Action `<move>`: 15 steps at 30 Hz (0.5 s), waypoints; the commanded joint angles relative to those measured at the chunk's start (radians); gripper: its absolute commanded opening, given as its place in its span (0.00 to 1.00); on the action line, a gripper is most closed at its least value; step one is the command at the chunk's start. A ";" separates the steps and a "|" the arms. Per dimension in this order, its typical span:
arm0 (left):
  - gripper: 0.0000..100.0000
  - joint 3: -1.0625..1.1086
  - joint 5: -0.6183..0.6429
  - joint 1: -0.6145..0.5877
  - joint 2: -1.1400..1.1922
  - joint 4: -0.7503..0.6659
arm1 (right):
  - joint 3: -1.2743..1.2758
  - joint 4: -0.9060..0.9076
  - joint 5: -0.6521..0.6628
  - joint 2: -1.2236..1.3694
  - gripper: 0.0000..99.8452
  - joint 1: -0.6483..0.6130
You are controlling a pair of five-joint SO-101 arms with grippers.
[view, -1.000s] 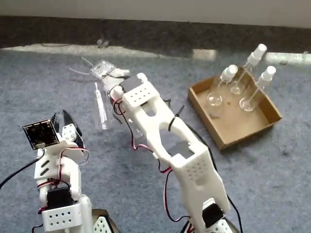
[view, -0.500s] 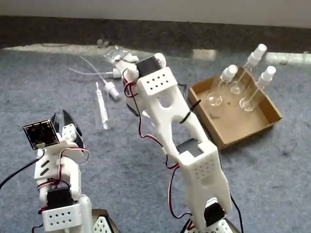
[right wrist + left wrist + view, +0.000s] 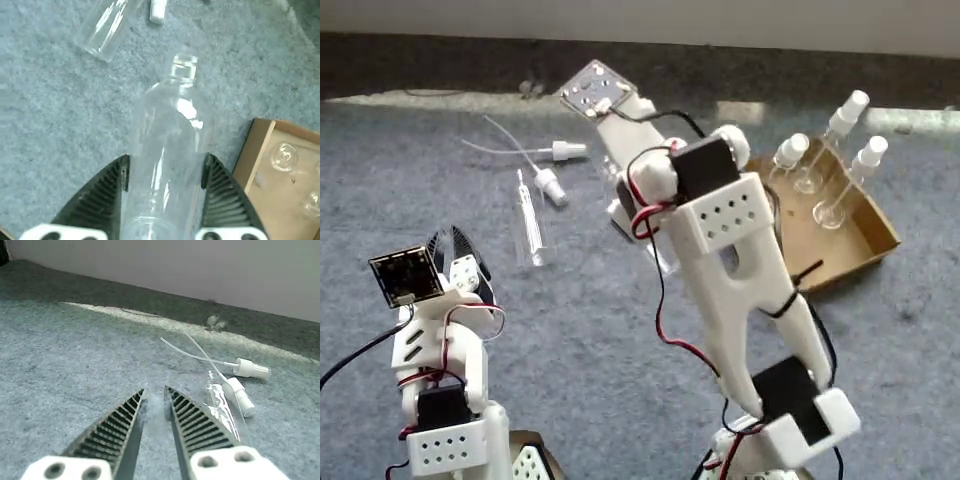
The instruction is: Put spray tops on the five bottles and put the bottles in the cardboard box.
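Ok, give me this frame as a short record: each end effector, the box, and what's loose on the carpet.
Right end effector: shut on a clear bottle without a top
Left end effector: slightly open, empty
Cardboard box: holds three topped bottles
Carpet: one bare bottle lying on its side, two loose spray tops beside it

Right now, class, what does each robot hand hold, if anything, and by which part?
The right hand grips a clear bottle, with no spray top on it, by the sides of its body. The left hand holds nothing.
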 commanded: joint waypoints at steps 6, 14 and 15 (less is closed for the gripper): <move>0.00 0.001 -0.009 0.021 -0.013 -0.017 | 0.529 -0.282 0.011 -0.346 0.06 0.094; 0.00 0.001 -0.009 0.022 -0.013 -0.017 | 0.978 -0.602 0.011 -0.470 0.06 0.171; 0.00 0.001 -0.009 0.022 -0.013 -0.017 | 1.020 -0.639 0.011 -0.475 0.06 0.179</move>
